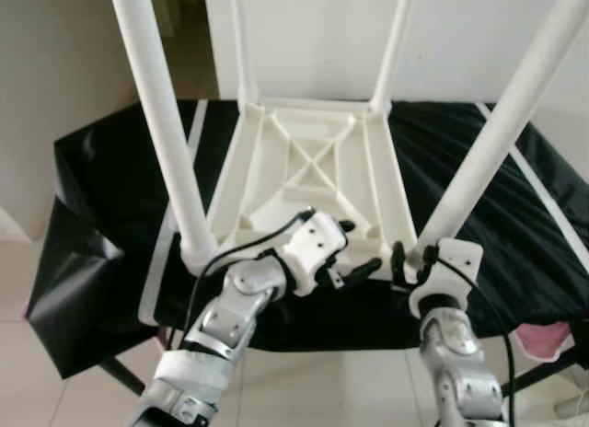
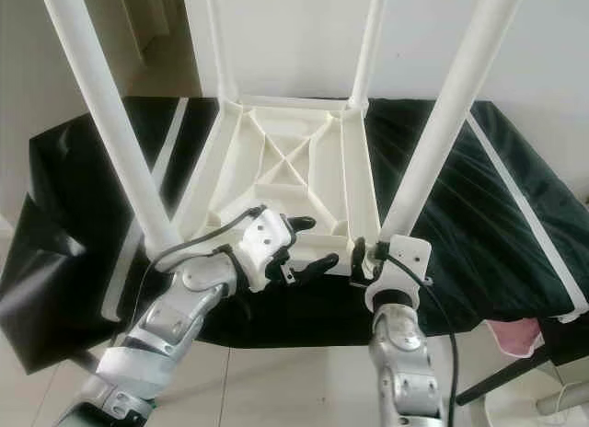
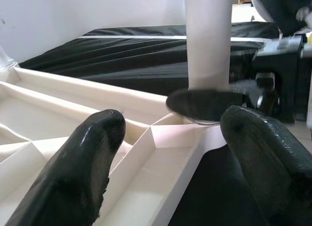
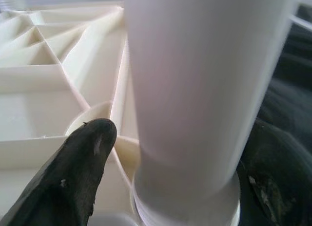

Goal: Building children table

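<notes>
Where black cloth (image 1: pixel 479 215) drapes: upturned table (image 1: pixel 317 174), left claw (image 1: pixel 354 249) spread, right claw (image 1: pixel 414 259) around leg (image 1: pixel 488 142).

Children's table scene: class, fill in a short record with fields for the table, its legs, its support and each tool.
table: white tabletop upside down, ribbed underside up
legs: four white legs fitted, pointing up
support: black cloth under it
left tool: open, over the near edge
right tool: fingers either side of the near right leg base; grip unclear
</notes>
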